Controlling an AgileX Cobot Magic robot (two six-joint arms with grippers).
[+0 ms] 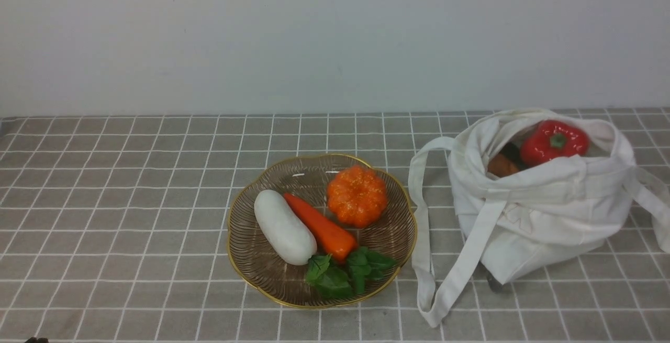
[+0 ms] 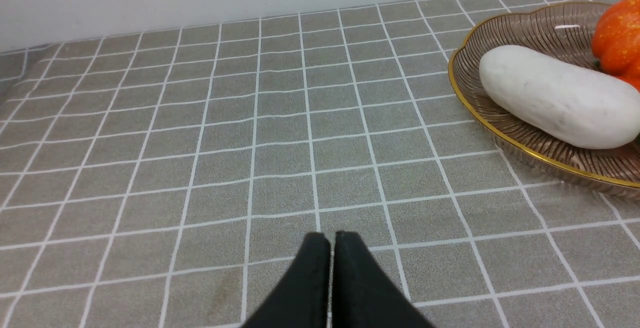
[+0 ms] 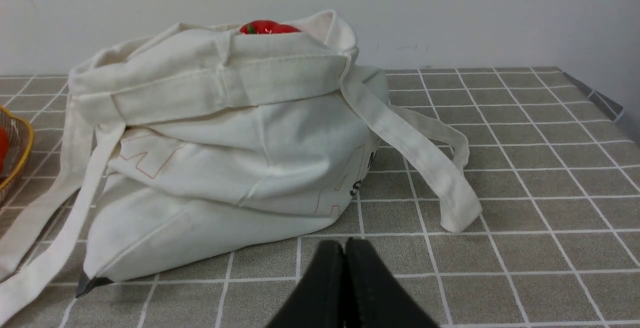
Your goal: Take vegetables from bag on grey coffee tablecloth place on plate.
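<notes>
Grey tablecloth (image 1: 131,201) carries bag (image 1: 539,212); closed right end effector (image 3: 345,248) risks snagging cloth, missing pepper (image 1: 554,141)

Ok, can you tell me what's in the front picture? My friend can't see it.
A gold-rimmed glass plate on a grey checked tablecloth holds an orange pumpkin, a carrot and a white radish. Right of it, a white bag holds a red pepper.

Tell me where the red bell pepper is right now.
In the front view the red bell pepper sits inside the open mouth of the white bag on the robot's right, not yet on the plate beside it.
</notes>
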